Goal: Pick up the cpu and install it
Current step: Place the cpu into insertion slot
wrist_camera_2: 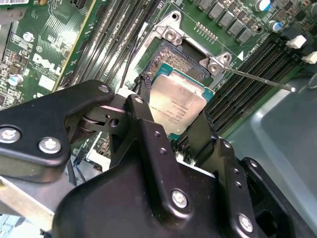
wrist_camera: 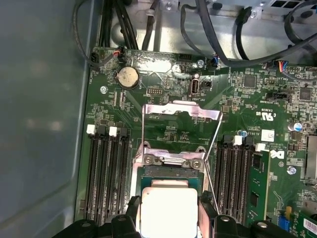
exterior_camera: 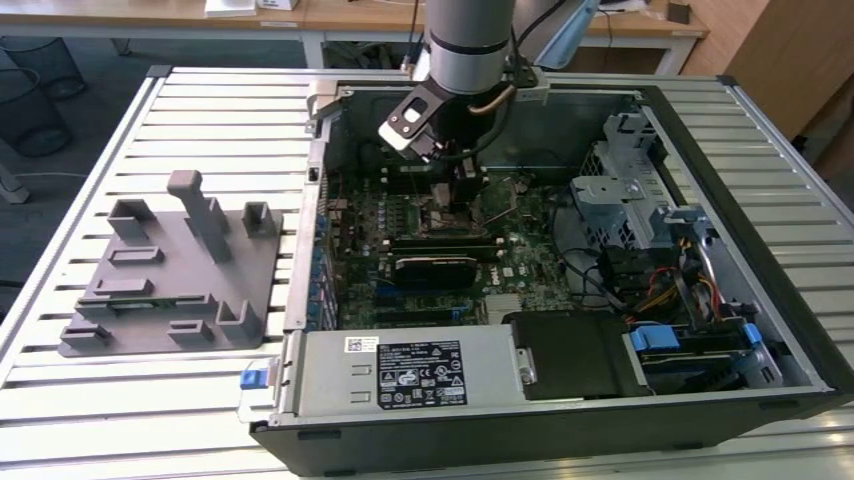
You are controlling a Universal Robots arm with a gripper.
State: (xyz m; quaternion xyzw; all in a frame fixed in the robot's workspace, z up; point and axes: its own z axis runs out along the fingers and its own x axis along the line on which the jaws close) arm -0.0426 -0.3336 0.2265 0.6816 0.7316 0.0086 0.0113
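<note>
- Second wrist view: the cpu (wrist_camera_2: 179,99) is seen clamped between the black fingers of the gripper (wrist_camera_2: 172,118).
- It is held just over the open socket (wrist_camera_2: 166,57).
- Memory slots (wrist_camera_2: 247,74) are seen beyond, beside the socket.

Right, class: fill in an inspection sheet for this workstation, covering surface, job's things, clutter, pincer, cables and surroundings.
Surface: slatted metal table carrying an open computer case.
Job's things: cpu over the open socket; load plate raised.
Clutter: grey fixture tray beside the case, on the exterior view's left.
Grippers: pincer shut on the cpu's opposite edges.
Cables: black cables along the case wall; coloured wires near the drive bay.
Surroundings: wooden desks and mesh bins beyond the table.
</note>
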